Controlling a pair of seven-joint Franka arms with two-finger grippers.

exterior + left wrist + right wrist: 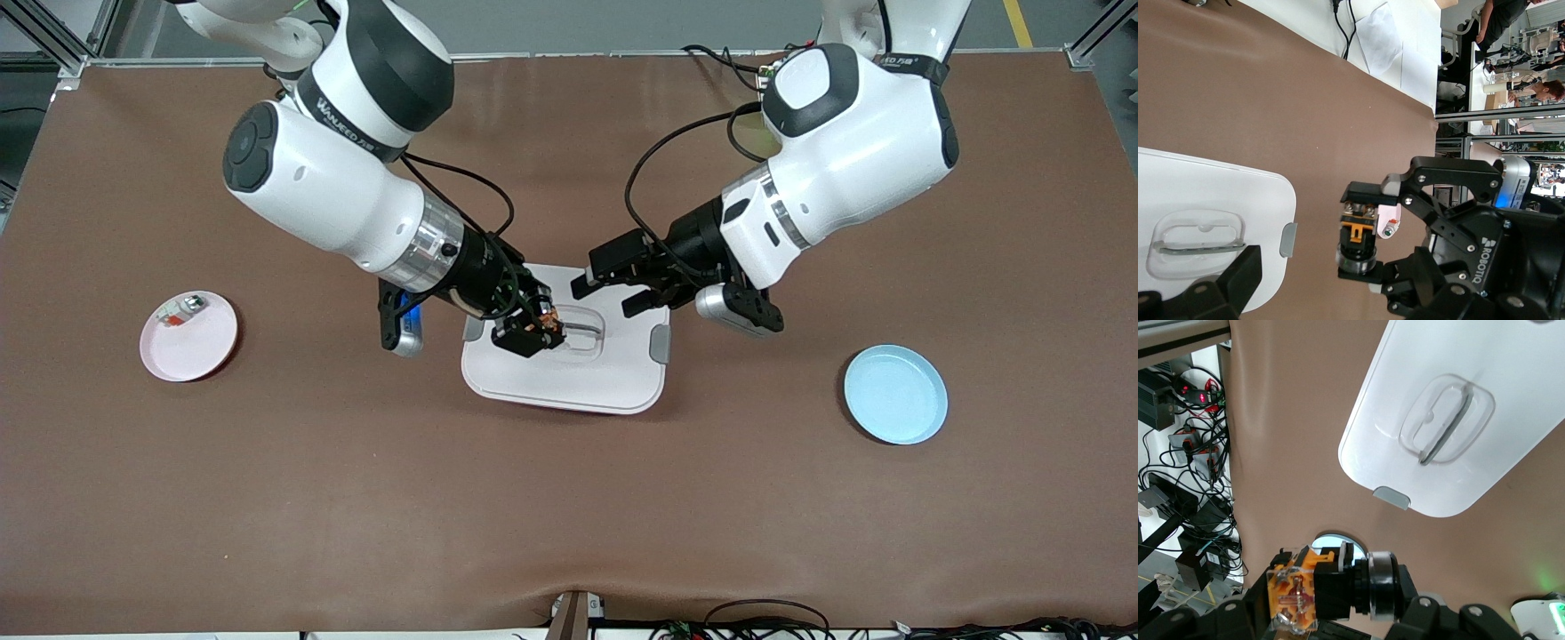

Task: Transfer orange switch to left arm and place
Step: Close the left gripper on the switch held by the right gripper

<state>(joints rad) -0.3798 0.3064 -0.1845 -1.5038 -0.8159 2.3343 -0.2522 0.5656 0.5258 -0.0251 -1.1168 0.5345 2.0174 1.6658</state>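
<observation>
While bare brown worktop (569,498) spreads wide around the box (569,373) at frame centre, the right pincer (533,333) hangs over the lid, pinching the switch (544,322). Just beside it over the box's upper edge, the left pincer (622,283) hovers spread, holding nothing.

Right claw (531,333) clamped, left claw (620,289) spread

Brown matte table covering (569,498). White rounded-rectangular plastic box (569,378) with grey side clips. Small black cylindrical switch with orange face (1331,590). Pale pink round plate (200,351); light blue round plate (895,394). White robot arms, black joints.
</observation>
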